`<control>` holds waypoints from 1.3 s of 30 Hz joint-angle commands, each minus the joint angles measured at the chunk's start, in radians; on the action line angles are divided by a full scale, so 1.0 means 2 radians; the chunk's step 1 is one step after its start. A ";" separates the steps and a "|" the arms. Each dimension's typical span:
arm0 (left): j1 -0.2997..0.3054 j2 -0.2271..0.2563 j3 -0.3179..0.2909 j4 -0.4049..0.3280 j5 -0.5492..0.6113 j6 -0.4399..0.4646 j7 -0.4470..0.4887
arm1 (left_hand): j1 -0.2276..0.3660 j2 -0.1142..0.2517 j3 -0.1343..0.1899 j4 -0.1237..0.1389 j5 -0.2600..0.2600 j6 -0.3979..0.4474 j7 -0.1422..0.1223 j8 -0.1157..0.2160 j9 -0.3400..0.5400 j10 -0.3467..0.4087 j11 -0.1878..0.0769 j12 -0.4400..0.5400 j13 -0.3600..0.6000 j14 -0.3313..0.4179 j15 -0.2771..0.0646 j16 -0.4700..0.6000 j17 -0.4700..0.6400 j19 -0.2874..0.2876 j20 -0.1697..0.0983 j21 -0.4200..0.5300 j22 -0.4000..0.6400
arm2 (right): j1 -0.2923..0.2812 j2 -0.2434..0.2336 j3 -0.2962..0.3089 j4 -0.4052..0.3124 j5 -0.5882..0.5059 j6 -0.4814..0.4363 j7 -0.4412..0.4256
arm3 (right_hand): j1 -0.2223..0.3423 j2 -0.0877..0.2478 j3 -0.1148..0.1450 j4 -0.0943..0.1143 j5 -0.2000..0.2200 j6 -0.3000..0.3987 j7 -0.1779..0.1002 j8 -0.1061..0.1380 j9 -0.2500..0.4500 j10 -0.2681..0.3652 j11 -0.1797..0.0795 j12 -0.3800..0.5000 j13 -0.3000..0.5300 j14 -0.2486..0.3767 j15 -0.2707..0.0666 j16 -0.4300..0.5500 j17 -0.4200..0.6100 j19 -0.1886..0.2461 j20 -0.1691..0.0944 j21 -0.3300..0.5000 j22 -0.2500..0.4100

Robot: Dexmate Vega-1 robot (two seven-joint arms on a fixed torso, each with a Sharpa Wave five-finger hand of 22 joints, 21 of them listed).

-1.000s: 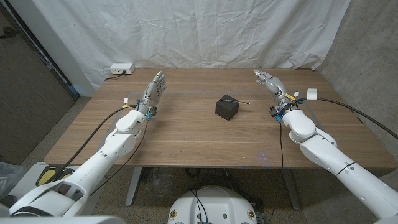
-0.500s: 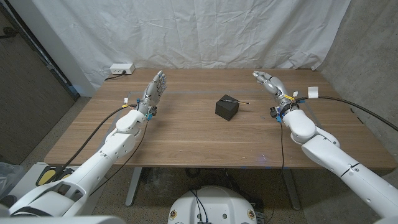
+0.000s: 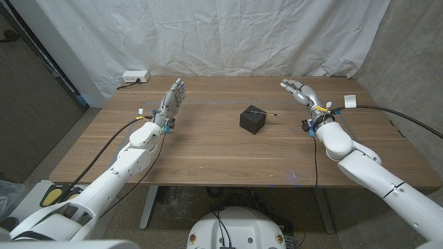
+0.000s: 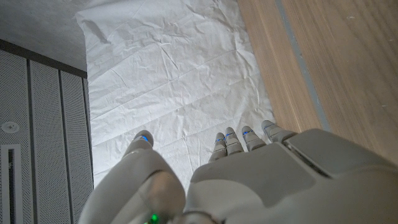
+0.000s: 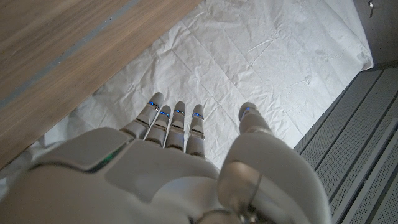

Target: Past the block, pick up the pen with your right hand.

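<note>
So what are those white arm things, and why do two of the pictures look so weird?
They belong to a robot standing at a wooden table. The big picture comes from a camera on its head, looking down. Its left hand and right hand are both raised, fingers apart, holding nothing. On the table sits a small black block, with a thin pen lying across its top, and a white box at the far corner. The two odd pictures come from cameras on the wrists, looking over the palm of each hand, left and right, toward a white sheet.
</note>
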 commanded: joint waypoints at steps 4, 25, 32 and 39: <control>0.006 0.002 0.000 -0.010 0.002 0.001 0.006 | 0.005 0.000 0.000 -0.001 0.003 -0.001 0.001 0.000 0.002 -0.004 -0.001 -0.002 0.002 -0.004 -0.011 0.000 0.001 -0.004 -0.046 0.000 0.002 | -0.010 -0.007 0.006 -0.016 -0.020 -0.014 -0.009 | 0.017 -0.012 -0.001 -0.008 0.004 0.011 -0.001 0.005 0.001 0.000 -0.001 0.000 0.003 0.000 0.002 -0.001 0.001 0.006 -0.002 -0.004 0.001; 0.006 0.003 0.000 -0.010 0.002 0.002 0.005 | 0.006 0.001 -0.002 -0.002 0.003 -0.001 0.001 0.000 0.002 -0.003 -0.002 -0.002 0.002 -0.004 -0.011 0.001 0.001 -0.004 -0.045 0.000 0.002 | -0.005 -0.006 0.000 -0.023 -0.046 -0.034 -0.016 | 0.035 -0.033 -0.006 -0.011 0.010 0.023 -0.003 0.008 0.002 0.006 -0.004 0.002 0.003 0.006 0.003 0.001 0.001 0.012 0.003 -0.012 0.002; 0.004 0.003 -0.001 -0.008 0.002 0.001 0.004 | 0.006 0.001 -0.003 -0.002 0.002 0.000 0.002 0.000 0.002 -0.003 0.000 -0.002 0.002 -0.004 -0.010 0.001 0.001 -0.004 -0.044 0.000 0.002 | -0.002 -0.008 -0.004 -0.027 -0.058 -0.044 -0.019 | 0.040 -0.034 -0.005 -0.011 0.012 0.025 -0.004 0.008 0.002 0.006 -0.005 0.002 0.003 0.006 0.003 0.000 0.001 0.013 0.003 -0.013 0.002; 0.001 0.002 0.000 -0.003 0.002 0.001 0.001 | 0.007 0.001 -0.003 -0.002 0.002 0.000 0.001 0.000 0.002 -0.003 -0.002 -0.002 0.002 -0.005 -0.010 0.001 0.001 -0.005 -0.044 0.000 0.002 | 0.000 -0.011 -0.007 -0.034 -0.072 -0.061 -0.024 | 0.045 -0.035 -0.005 -0.011 0.013 0.026 -0.005 0.007 0.003 0.005 -0.005 0.002 0.003 0.006 0.003 0.000 0.001 0.013 0.003 -0.015 0.002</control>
